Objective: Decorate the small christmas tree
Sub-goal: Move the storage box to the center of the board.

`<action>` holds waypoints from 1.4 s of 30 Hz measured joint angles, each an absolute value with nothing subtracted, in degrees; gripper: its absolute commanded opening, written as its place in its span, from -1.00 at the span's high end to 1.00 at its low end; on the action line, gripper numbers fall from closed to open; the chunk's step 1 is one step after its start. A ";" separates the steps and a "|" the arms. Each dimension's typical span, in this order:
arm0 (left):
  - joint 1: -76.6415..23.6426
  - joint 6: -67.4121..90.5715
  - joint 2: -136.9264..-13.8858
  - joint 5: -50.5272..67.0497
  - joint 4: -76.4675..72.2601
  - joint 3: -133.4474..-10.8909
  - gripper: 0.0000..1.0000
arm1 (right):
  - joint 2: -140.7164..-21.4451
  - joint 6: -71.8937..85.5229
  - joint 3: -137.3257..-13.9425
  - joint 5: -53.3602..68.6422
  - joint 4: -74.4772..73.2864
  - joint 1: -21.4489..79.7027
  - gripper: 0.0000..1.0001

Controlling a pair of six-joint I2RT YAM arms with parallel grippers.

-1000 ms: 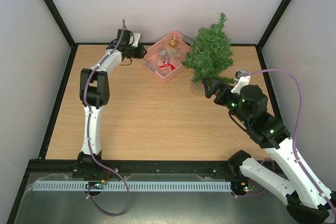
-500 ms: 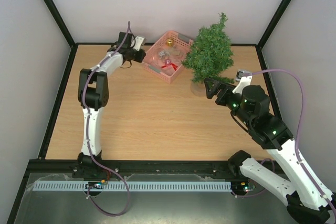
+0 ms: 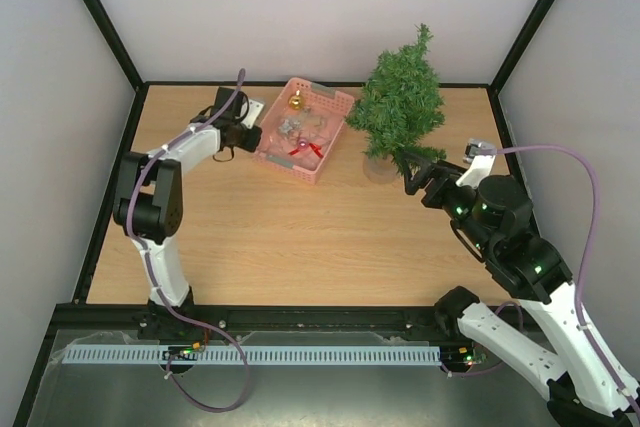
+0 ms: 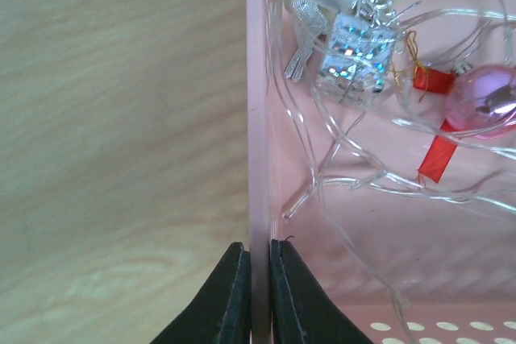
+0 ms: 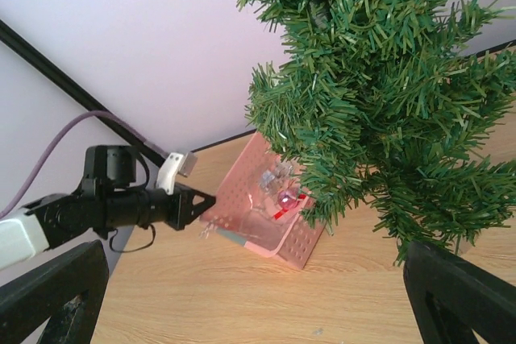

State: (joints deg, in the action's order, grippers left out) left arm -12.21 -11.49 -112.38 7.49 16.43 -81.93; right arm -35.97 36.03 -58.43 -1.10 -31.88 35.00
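Left gripper (image 4: 260, 249) pinches the side wall of the pink basket (image 4: 258, 118), jaws nearly shut on it. Right gripper (image 3: 413, 175), jaws wide and empty, hovers high above the table in front of the small christmas tree (image 3: 400, 97). The tree stands upright at the back right of the table (image 3: 300, 237), nearer the right arm.

Wore white shells along the links of the left arm (image 3: 185, 150) and the right arm (image 3: 572, 327), broken by bulky black housings at the joints. Ended each in black fingers (image 4: 230, 296): thin and tapering to fine tips on the left gripper (image 4: 259, 246), broad matte wedges on the right gripper (image 3: 413, 177). Trailed a mauve cable (image 3: 238, 87) off the left wrist and a longer, looping one off the right. Showed small green lights (image 3: 533, 269) on the right arm's black housings, and a white plug block (image 5: 176, 168) beside the left wrist.
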 measured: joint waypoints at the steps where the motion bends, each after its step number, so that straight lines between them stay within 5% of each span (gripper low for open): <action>1: -12.21 -11.27 -111.18 6.52 16.03 -80.01 0.79 | -35.51 35.94 -58.35 -1.17 -31.90 35.00 -0.97; 24: -15.27 10.85 -90.94 -7.97 32.21 -59.02 0.72 | -35.44 34.98 -55.44 -0.91 -34.54 35.00 -0.97; 33: -17.78 14.87 -84.55 -6.37 38.13 -57.47 0.07 | -35.81 37.78 -53.30 -2.48 -33.63 35.03 -0.97; 42: -17.72 14.68 -72.25 -2.26 36.29 -59.40 -0.21 | -45.69 35.27 -57.93 -9.21 -32.62 35.00 -0.97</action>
